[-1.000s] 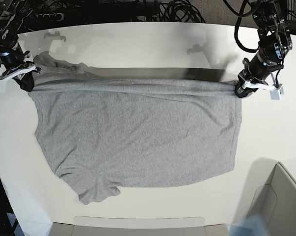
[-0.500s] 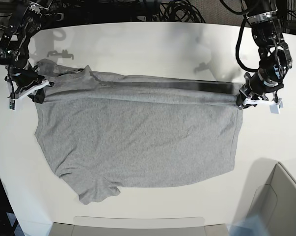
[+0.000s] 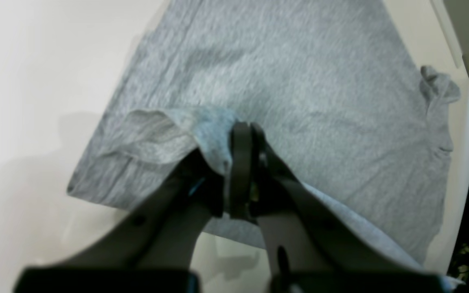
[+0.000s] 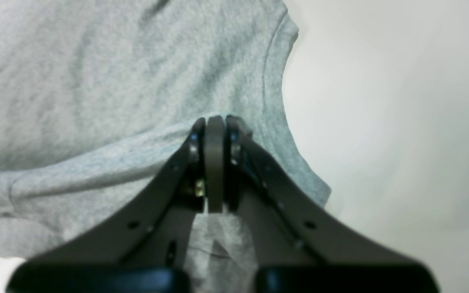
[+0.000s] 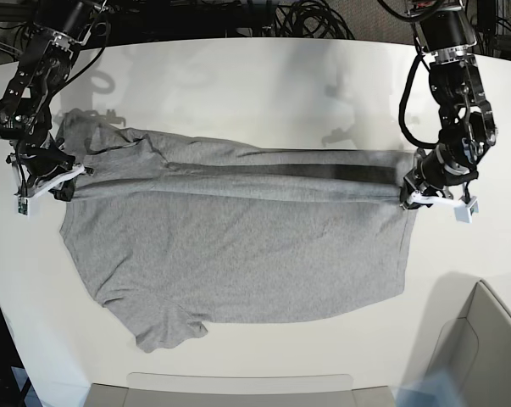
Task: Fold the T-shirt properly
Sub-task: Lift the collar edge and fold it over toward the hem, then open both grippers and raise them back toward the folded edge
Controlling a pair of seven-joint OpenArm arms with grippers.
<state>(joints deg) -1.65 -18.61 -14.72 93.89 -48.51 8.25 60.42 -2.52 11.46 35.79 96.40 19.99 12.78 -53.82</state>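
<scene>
Grey T-shirt [image 5: 238, 246] lies spread on the white counter [image 5: 238, 85], plain side up, no lettering visible. Its far edge is lifted into a long straight fold line running across, held at both ends. Left tool [image 5: 412, 197] is clamped tight on the hem-side corner of the fold at the base view's right; wrist view shows cloth bunched between the closed jaws [image 3: 240, 162]. Right tool [image 5: 58, 176] is clamped tight on the shoulder end at the base view's left, jaws pressed together on a pinch of fabric beside the sleeve seam [image 4: 215, 158]. One sleeve [image 5: 166, 329] sticks out at the near left edge, slightly crumpled. Near edge of the shirt lies flat. Open counter beyond the fold and to the right of the hem. A cardboard box [image 5: 480, 352] sits at the near right corner, apart from the shirt. Cables [image 5: 314, 17] are piled behind the counter's far edge.
</scene>
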